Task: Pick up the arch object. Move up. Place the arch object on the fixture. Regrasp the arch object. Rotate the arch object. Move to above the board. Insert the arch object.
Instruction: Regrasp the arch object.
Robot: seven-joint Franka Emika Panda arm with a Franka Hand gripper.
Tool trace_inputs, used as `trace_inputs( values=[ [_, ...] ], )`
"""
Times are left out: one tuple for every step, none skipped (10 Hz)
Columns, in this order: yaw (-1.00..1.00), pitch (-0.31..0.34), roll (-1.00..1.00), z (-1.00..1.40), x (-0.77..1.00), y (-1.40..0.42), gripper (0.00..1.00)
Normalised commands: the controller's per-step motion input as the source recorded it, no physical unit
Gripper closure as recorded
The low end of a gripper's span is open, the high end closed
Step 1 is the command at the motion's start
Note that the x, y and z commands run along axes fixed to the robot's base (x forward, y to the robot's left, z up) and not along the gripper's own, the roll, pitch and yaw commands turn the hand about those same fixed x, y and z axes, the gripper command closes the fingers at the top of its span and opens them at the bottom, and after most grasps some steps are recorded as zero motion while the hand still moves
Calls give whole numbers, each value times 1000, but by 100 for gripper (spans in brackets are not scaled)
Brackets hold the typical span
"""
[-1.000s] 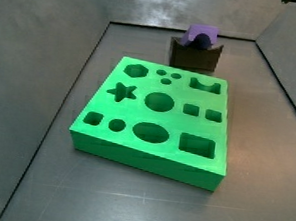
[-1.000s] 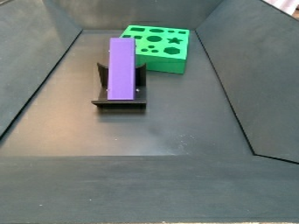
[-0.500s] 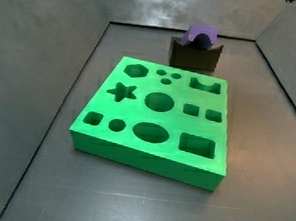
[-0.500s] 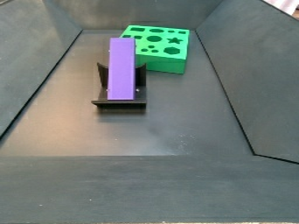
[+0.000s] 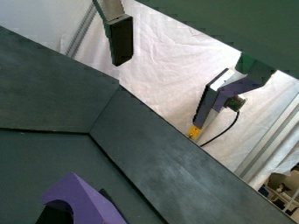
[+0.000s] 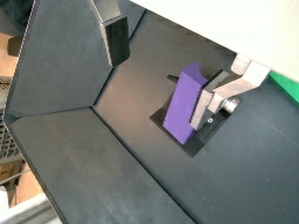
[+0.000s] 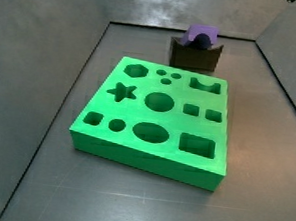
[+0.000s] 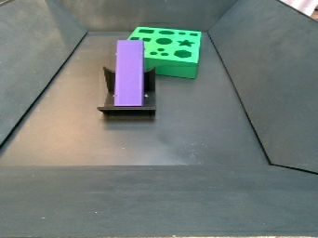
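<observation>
In a side view the green board (image 7: 158, 119) fills the middle of the frame, nearest the camera, lying flat on the dark worktop (image 7: 48, 187). Its top shows a star, circles, ovals, squares and an arch-shaped cut-out. Behind it, toward the upper middle, stands the fixture (image 7: 194, 55), just beyond the board's far edge, with the purple arch object (image 7: 201, 34) resting in its top; only the rounded purple end shows from here.

In a side view from the opposite end the order reverses. The arch object (image 8: 128, 72) lies lengthwise across the fixture (image 8: 125, 108) in the left centre of the frame, its long flat face up, running away from the camera. The board (image 8: 173, 49) sits behind it at the upper middle, close to the fixture's far end but apart from it. Grey walls slope up on both sides of the worktop (image 8: 187, 130).

The gripper (image 6: 176, 48) appears only in the wrist views, well above the worktop and clear of everything. In both wrist views one dark-padded finger sits at the upper left (image 6: 114, 39) and the other at the right edge (image 6: 239, 77); they stand wide apart with nothing held between them. In a wrist view the arch object (image 6: 186, 105) lies on the fixture (image 6: 204, 140) below, between the two fingers as seen. In a wrist view only a purple corner (image 5: 77, 201) shows at the lower edge.
</observation>
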Motion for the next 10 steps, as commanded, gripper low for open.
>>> trace_inputs(
  values=[
    [88, 49, 142, -30, 244, -52, 0],
    [91, 56, 136, -31, 239, -50, 0],
    [91, 58, 135, -31, 238, -50, 0],
    [92, 61, 133, -31, 236, -49, 0],
    [93, 63, 131, -31, 234, -48, 0],
    [94, 64, 130, -30, 233, -48, 0],
    [94, 65, 130, -30, 233, -48, 0],
    [95, 66, 129, -30, 232, -47, 0],
    [95, 66, 128, -30, 232, -47, 0],
    [96, 67, 128, -29, 231, -47, 0]
  ],
)
